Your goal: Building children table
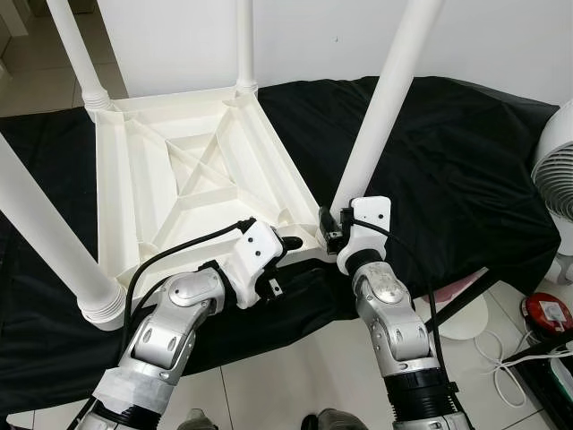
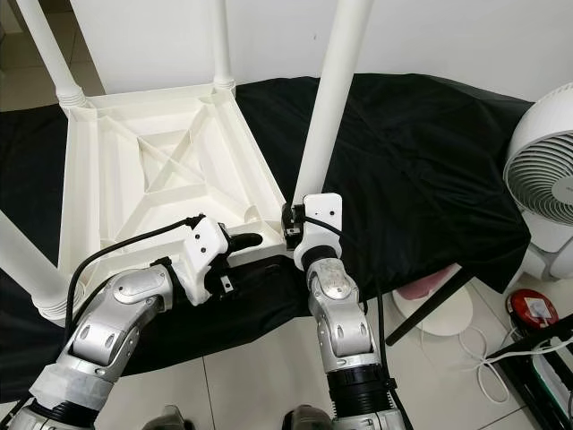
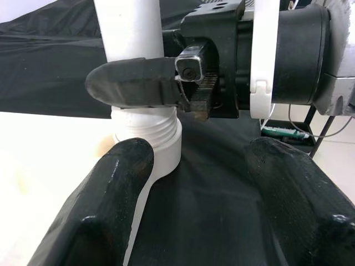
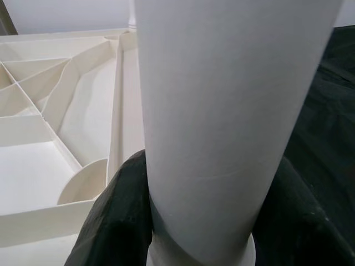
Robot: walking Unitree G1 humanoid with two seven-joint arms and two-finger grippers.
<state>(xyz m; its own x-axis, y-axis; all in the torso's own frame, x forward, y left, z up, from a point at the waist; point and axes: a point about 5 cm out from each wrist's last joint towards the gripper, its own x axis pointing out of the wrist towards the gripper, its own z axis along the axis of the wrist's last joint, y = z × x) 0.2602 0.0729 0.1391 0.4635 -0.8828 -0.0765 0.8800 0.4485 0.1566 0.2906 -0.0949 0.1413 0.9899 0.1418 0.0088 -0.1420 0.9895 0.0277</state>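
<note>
I see the white table (image 1: 188,170) lying upside down on a black cloth (image 1: 448,170), its ribbed underside facing up and legs standing at its corners. My right gripper (image 4: 202,221) is closed around the base of the near-right leg (image 1: 380,107), a finger on each side. My left gripper (image 3: 205,188) sits spread wide just beside that corner, holding nothing.

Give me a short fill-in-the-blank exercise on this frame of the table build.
1. The white table lies ____ on a black cloth.
2. The right gripper has its jaws closed around a table ____.
3. The left gripper is ____, holding nothing.
4. A white ____ stands at the robot's right edge of the eye views.

Missing words: upside down; leg; open; fan
</note>
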